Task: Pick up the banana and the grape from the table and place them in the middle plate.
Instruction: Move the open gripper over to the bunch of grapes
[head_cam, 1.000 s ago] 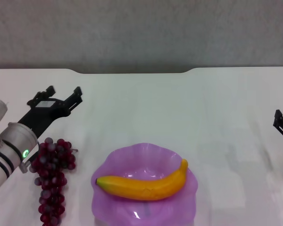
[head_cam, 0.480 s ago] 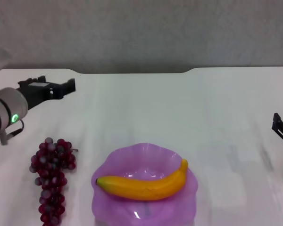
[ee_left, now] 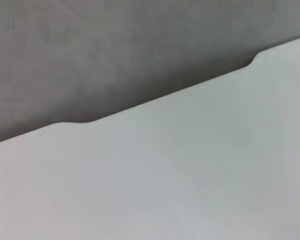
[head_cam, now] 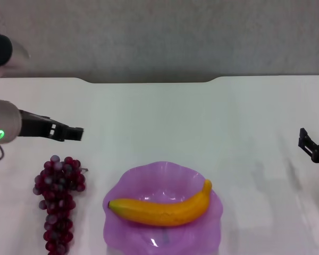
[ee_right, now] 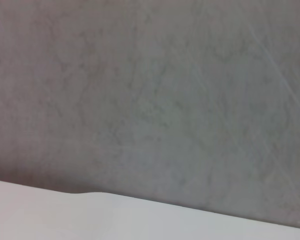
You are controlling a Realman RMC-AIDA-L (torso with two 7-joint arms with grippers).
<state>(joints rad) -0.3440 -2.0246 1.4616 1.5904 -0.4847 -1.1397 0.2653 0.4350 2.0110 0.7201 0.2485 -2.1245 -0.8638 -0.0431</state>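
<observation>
Bare test bench: white table (head_cam: pixel 165 117), plain grey wall (head_cam: pixel 159 32).

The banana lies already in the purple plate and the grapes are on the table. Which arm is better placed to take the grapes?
Probably the left. The left gripper hangs just beyond the grape on the table's left side. The right gripper is at the far right edge, with the middle plate and banana between.

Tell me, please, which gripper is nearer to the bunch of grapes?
The left gripper. It hovers just beyond the grapes' far end, not touching them. The right gripper sits at the table's opposite side, past the purple plate.
</observation>
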